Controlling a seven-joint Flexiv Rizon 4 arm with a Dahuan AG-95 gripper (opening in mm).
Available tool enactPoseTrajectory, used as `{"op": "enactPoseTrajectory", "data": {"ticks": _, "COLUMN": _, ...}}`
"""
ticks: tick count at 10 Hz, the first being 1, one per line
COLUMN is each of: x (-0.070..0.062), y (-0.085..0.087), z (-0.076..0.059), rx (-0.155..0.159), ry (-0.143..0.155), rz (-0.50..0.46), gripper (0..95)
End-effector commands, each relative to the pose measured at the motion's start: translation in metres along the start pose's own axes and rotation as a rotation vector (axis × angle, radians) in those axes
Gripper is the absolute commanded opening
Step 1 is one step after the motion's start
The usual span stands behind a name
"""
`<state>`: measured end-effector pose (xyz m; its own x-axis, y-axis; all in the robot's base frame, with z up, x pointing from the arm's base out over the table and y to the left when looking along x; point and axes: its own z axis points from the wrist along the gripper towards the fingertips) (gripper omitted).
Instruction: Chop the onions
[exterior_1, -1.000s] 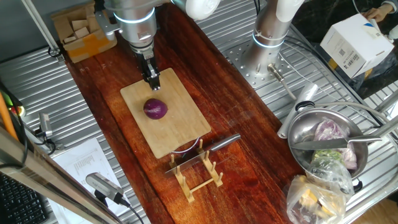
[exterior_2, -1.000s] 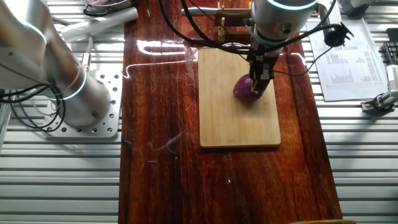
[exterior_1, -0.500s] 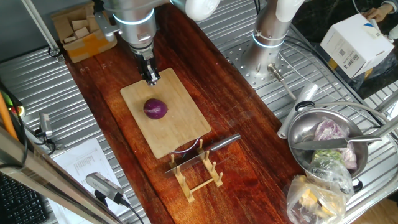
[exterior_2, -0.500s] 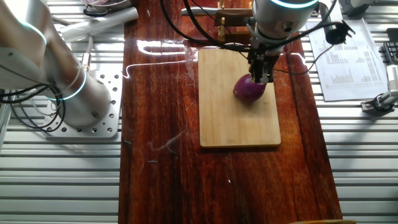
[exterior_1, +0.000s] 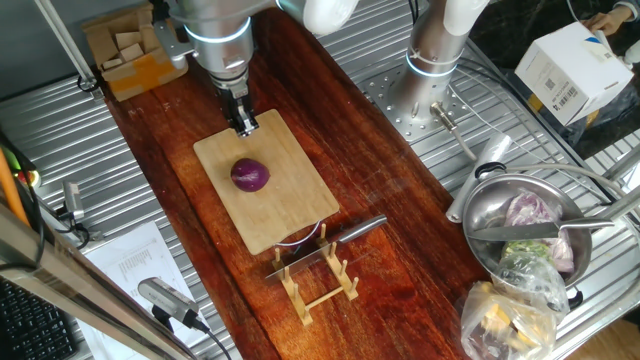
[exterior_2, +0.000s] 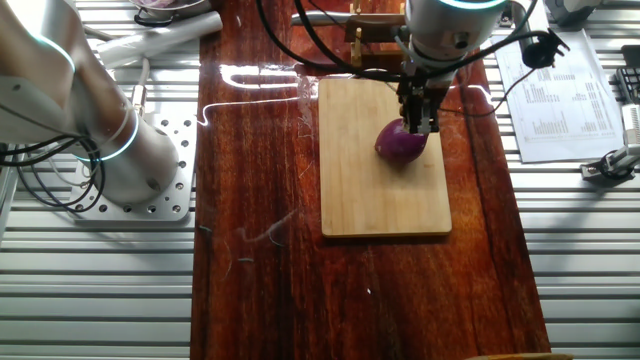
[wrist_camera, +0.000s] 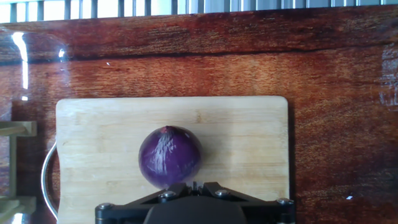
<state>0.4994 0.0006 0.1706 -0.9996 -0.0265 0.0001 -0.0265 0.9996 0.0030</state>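
A small round dark purple onion (exterior_1: 250, 175) lies near the middle of the bamboo board (exterior_1: 290, 205). My gripper (exterior_1: 245, 127) hangs over the board's far end, just beyond the onion and above it, with its fingers pressed together and nothing between them. In the other fixed view the gripper (exterior_2: 420, 120) is right above the onion's (exterior_2: 401, 143) upper right side. In the hand view the onion (wrist_camera: 170, 155) sits on the board (wrist_camera: 249, 137) just ahead of the shut gripper (wrist_camera: 194, 185).
A knife (exterior_1: 335, 237) rests across a wooden rack (exterior_1: 320, 283) at the board's near end. A steel bowl (exterior_1: 478, 215) with vegetables stands at the right. A cardboard box (exterior_1: 130, 55) of blocks stands at the back left. A second arm's base (exterior_1: 435, 50) stands behind.
My gripper has stayed where it was. The onion has not moved.
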Motion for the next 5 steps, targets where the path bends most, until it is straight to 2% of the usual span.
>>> {"op": "enactPoseTrajectory", "data": {"ticks": 1, "x": 0.0002, "y": 0.0001, "z": -0.0004, "rx": 0.001, "ry": -0.001, "rz": -0.002, "gripper": 0.0}}
{"op": "enactPoseTrajectory", "data": {"ticks": 5, "x": 0.0007, "y": 0.0016, "z": -0.0017, "rx": 0.003, "ry": -0.002, "rz": -0.012, "gripper": 0.0}}
